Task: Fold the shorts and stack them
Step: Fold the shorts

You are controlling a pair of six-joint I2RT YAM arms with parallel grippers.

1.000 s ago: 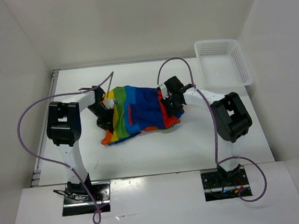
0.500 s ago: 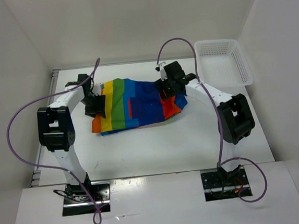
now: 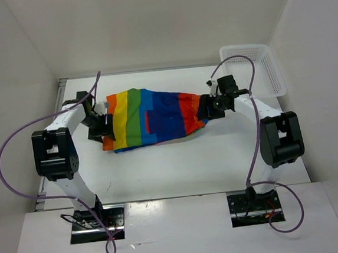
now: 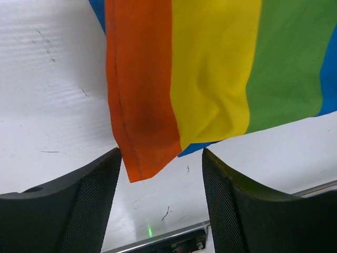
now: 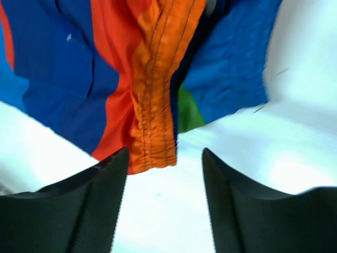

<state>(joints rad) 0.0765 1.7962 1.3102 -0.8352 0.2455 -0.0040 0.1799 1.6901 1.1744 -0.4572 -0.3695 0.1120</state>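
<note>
The shorts [image 3: 153,117] lie flat toward the far edge of the worktop [image 3: 178,167], long axis parallel to it, each end just beside a tool: left tool [image 3: 101,125] at the orange end, right tool [image 3: 205,108] at the red-orange end, both spread and empty.

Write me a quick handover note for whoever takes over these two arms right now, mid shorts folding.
Left gripper: open, holding nothing, at the left edge of the shorts.
Right gripper: open, holding nothing, at their right edge.
Shorts: folded in half on the table between the arms. The white basket sits at the far right corner.
Done: shorts folded in half.
Left: finish folding them, then stack.
</note>
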